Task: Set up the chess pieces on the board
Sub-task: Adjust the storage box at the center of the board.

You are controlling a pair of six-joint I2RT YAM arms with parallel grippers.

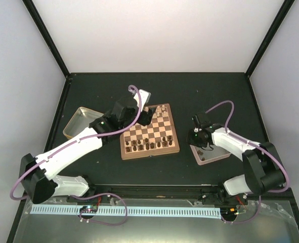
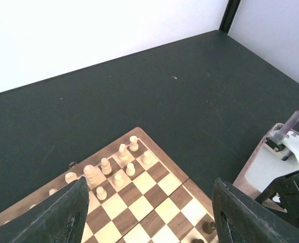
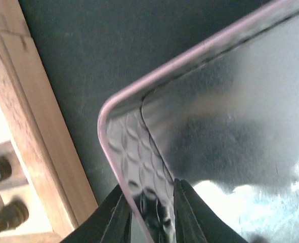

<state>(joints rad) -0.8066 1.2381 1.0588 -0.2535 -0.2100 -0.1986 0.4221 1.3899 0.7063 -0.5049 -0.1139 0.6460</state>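
Observation:
The board (image 1: 150, 132) lies mid-table. Cream chess pieces (image 2: 120, 164) stand bunched on its far corner, also seen in the top view (image 1: 161, 108). Dark chess pieces (image 1: 149, 145) stand along its near rows, and two show in the left wrist view (image 2: 208, 227). My left gripper (image 1: 146, 117) hovers over the board's far left part, jaws wide open and empty, with fingers (image 2: 63, 217) at both frame edges. My right gripper (image 1: 198, 138) is at the pink-rimmed tray's (image 1: 213, 157) far left corner. Its fingers (image 3: 189, 215) stand close together on either side of the tray's wall (image 3: 134, 152).
A yellow-rimmed metal tin (image 1: 80, 121) sits left of the board, behind my left arm. A few dark pieces (image 1: 203, 150) lie in the pink-rimmed tray, which also shows in the left wrist view (image 2: 260, 174). The board's wooden border (image 3: 25, 116) lies just left of the tray corner.

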